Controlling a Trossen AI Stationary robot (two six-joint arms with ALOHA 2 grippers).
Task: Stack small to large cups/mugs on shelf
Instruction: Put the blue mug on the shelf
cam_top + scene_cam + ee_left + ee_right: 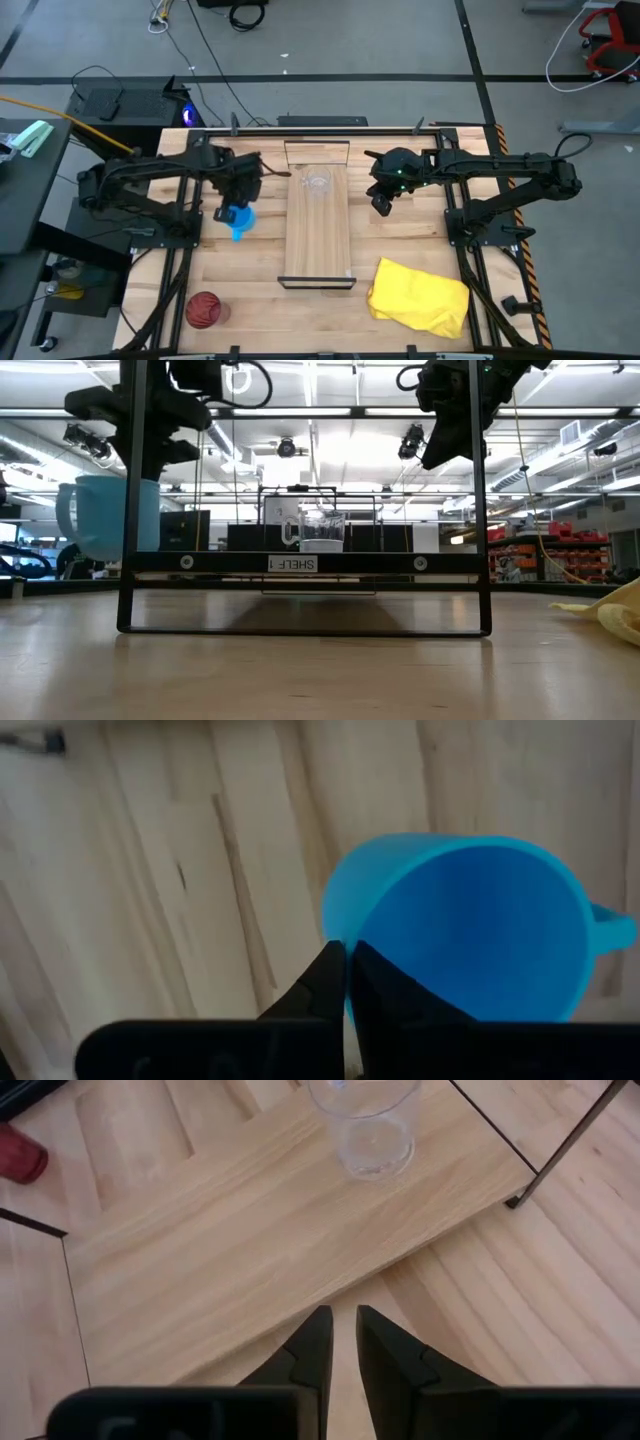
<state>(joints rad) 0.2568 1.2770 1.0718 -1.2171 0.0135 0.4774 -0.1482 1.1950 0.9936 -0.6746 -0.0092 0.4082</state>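
Left gripper (345,982) pinched the blue mug (238,219) rim, lifted beside the shelf (318,240); clear cup (316,183) stood on it. Right gripper (342,1342) waited, fingers narrow. Next, presumably: carry mug over shelf; red cup (203,310) last

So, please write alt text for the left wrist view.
The left gripper pinches the rim of a bright blue plastic mug with a handle, seen from above. Pale wooden tabletop planks lie beneath.
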